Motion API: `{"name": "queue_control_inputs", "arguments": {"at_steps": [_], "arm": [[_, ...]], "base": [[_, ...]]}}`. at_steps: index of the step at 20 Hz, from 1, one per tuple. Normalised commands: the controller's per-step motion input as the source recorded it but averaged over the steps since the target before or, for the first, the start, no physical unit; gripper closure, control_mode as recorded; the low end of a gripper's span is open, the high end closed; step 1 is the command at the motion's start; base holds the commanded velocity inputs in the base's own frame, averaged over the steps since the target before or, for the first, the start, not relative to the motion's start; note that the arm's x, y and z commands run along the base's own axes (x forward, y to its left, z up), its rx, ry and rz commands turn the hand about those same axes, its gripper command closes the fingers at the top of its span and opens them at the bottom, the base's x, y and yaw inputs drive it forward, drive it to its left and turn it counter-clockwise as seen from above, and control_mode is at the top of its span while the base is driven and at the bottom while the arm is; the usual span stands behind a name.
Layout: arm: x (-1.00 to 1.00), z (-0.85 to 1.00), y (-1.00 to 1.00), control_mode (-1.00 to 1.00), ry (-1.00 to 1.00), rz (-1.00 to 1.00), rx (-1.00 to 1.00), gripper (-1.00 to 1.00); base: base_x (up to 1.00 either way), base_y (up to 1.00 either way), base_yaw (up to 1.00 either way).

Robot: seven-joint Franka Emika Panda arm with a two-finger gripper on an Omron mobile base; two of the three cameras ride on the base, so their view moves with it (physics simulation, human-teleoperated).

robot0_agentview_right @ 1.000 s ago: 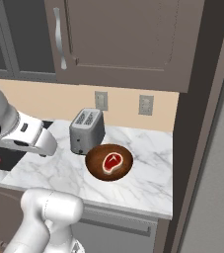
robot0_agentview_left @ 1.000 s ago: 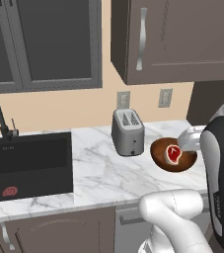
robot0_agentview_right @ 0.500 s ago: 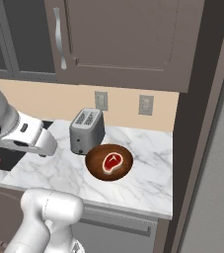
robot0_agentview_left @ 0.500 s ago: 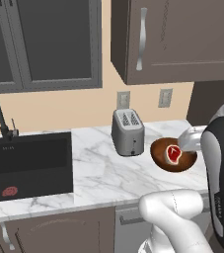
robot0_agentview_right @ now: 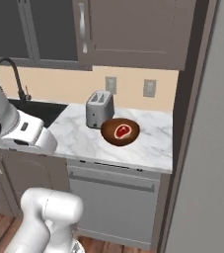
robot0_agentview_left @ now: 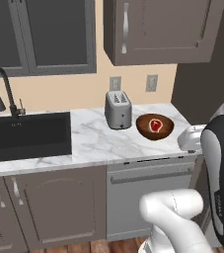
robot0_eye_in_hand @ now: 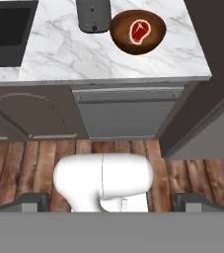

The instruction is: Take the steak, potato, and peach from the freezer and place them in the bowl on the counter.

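Observation:
The steak [robot0_eye_in_hand: 138, 30], red with a white bone mark, lies in the dark reddish-brown bowl [robot0_eye_in_hand: 119, 36] on the white marble counter [robot0_eye_in_hand: 59, 54]. From the sides I see the same steak [robot0_agentview_left: 156, 124] [robot0_agentview_right: 122, 131] in the bowl [robot0_agentview_left: 145, 131] [robot0_agentview_right: 110, 139]. The freezer [robot0_agentview_right: 209, 148] shows as a wide grey door at the right, and its inside is hidden. The potato and the peach are out of view. My gripper [robot0_eye_in_hand: 111, 203] hangs high over the wooden floor in front of the counter, open, with its fingertips [robot0_eye_in_hand: 29, 201] far apart and nothing between them.
A grey toaster [robot0_agentview_left: 118, 109] [robot0_agentview_right: 99, 108] stands just left of the bowl. The black sink [robot0_agentview_left: 27, 136] with a dark tap [robot0_agentview_left: 2, 91] is further left. A dishwasher front [robot0_eye_in_hand: 126, 111] sits under the counter. Dark wall cabinets [robot0_agentview_right: 133, 29] hang above.
The whole picture has shifted: the base has backed away from the counter, so the cabinet fronts and floor show. The steak still lies in the bowl.

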Motion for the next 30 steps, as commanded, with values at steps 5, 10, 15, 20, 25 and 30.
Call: {"name": "queue_control_inputs", "arguments": {"at_steps": [5,10,15,20,25,30], "arm": [[0.0,0.0,0.0,1.0,0.0,0.0,0.0,-1.0],[0.0,0.0,0.0,1.0,0.0,0.0,0.0,-1.0],[0.0,0.0,0.0,1.0,0.0,0.0,0.0,-1.0],[0.0,0.0,0.0,1.0,0.0,0.0,0.0,-1.0],[0.0,0.0,0.0,1.0,0.0,0.0,0.0,-1.0],[0.0,0.0,0.0,1.0,0.0,0.0,0.0,-1.0]], "base": [[-0.53,-0.21,-0.04],[-0.2,-0.51,-0.08],[-0.01,-0.73,-0.06],[0.0,-0.73,-0.11],[-0.02,-0.7,-0.04],[0.0,-0.73,0.0]]}}
